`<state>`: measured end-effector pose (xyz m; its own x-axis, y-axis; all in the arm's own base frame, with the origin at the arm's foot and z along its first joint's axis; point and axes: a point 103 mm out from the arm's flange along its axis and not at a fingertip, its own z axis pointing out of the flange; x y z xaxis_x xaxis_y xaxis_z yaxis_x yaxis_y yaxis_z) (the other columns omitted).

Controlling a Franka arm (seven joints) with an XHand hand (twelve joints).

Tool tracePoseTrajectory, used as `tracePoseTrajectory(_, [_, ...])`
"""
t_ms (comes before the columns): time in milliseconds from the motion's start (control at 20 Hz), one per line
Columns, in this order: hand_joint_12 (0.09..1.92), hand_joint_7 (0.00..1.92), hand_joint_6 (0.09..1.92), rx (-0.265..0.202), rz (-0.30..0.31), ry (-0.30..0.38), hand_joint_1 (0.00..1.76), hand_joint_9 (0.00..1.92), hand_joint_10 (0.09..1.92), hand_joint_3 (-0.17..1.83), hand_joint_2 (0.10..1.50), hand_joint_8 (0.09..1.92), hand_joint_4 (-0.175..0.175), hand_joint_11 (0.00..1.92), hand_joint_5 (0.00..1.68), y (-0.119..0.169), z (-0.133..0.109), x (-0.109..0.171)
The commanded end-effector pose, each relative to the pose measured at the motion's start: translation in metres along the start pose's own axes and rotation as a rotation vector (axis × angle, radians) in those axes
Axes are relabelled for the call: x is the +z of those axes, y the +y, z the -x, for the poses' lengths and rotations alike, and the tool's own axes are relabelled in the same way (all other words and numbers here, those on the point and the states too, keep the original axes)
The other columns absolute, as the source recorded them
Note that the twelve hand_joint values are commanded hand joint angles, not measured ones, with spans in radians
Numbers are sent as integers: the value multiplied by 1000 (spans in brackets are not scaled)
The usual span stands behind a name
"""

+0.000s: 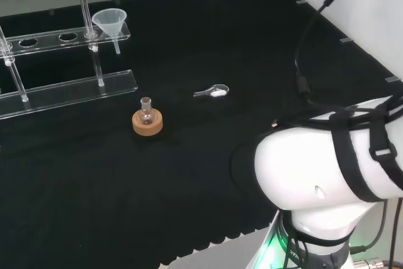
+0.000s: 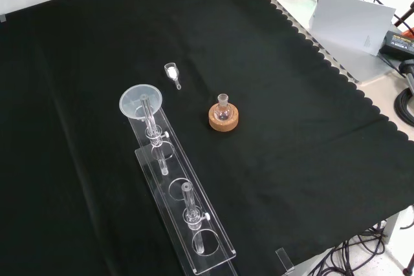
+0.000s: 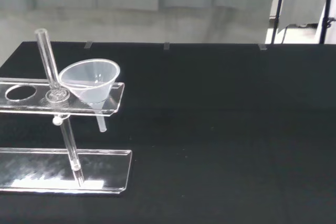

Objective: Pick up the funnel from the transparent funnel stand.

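Observation:
A clear plastic funnel (image 1: 110, 22) sits in the end hole of the transparent funnel stand (image 1: 63, 89), its stem hanging below the upper shelf. From the front, the funnel (image 2: 140, 102) rests at the stand's far end, above the base plate (image 2: 194, 237). In the wrist view the funnel (image 3: 90, 81) leans slightly in the shelf (image 3: 31, 103), beside an upright clear post (image 3: 48, 61). The funnel stands free, with nothing touching it.
A small round flask on a cork ring (image 1: 147, 121) stands near the stand's right end in the head view; the cork ring (image 2: 224, 118) also shows from the front. A small clear scoop with white powder (image 1: 214, 92) lies beyond it. The arm's white links (image 1: 327, 174) bulk at lower right.

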<state>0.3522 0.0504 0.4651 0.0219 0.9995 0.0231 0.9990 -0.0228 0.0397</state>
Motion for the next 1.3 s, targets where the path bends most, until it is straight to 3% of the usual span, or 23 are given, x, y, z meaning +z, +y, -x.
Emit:
tracePoseTrajectory(50, [312, 0, 87, -40, -52, 9, 335, 0, 87, 5, 732, 87, 27, 0, 0, 26, -15, 4])
tracePoseTrajectory(250, [347, 0, 87, -94, -76, 5, 356, 0, 87, 6, 738, 87, 23, 0, 0, 44, -18, 17])
tracePoseTrajectory(850, [399, 0, 87, -140, -108, 1, 356, 0, 87, 3, 734, 87, 17, 0, 0, 87, -48, 44])
tracePoseTrajectory(1300, [455, 0, 87, -189, -145, -2, 282, 0, 87, 3, 737, 87, 15, 0, 0, 104, -82, 65])
